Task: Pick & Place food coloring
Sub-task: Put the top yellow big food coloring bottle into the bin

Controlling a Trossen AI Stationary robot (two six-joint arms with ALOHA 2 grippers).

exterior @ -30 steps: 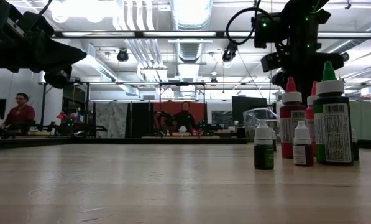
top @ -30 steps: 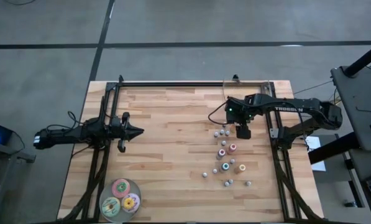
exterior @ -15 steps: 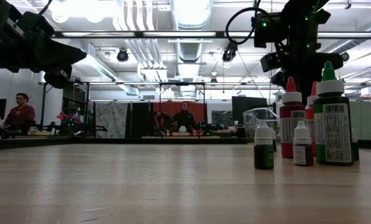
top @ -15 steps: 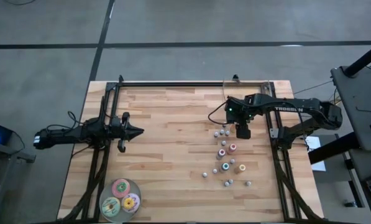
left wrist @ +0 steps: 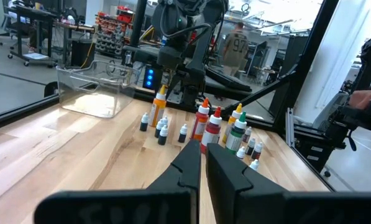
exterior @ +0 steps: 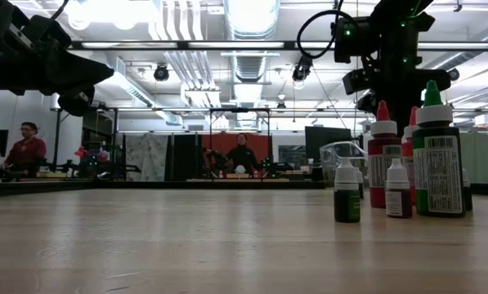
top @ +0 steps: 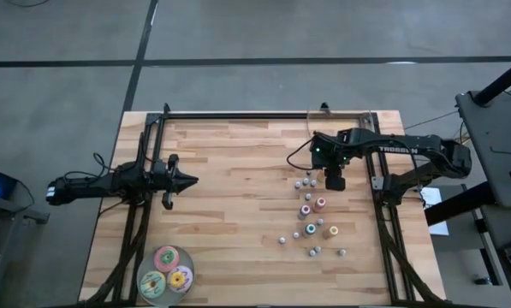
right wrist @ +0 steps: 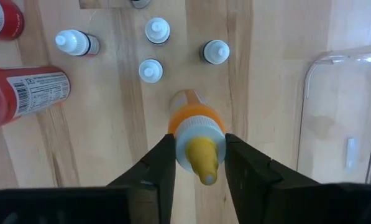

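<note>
The food coloring bottles (top: 311, 214) stand scattered on the table's right half, with pale caps and red, orange, green or teal bodies; they also show in the left wrist view (left wrist: 216, 127) and the low view (exterior: 407, 163). My right gripper (top: 334, 180) hangs over the far end of the group, shut on an orange bottle (right wrist: 194, 134) with a white collar and yellow tip. My left gripper (top: 191, 180) is shut and waits above the table's left half, pointing right; it touches nothing. My right gripper (right wrist: 199, 149) pinches the orange bottle by its white collar (right wrist: 194, 127), just under the yellow tip, one finger (right wrist: 157, 162) on each side. The fingers come from above, pointing down. The bottle stays upright; I cannot tell whether its base is off the table.
Three flat round discs (top: 168, 272) lie at the table's near left corner. A clear plastic container (right wrist: 340, 112) sits at the far right, close behind the right gripper (left wrist: 92, 90). Bare wood lies between the two arms. People sit in the room beyond.
</note>
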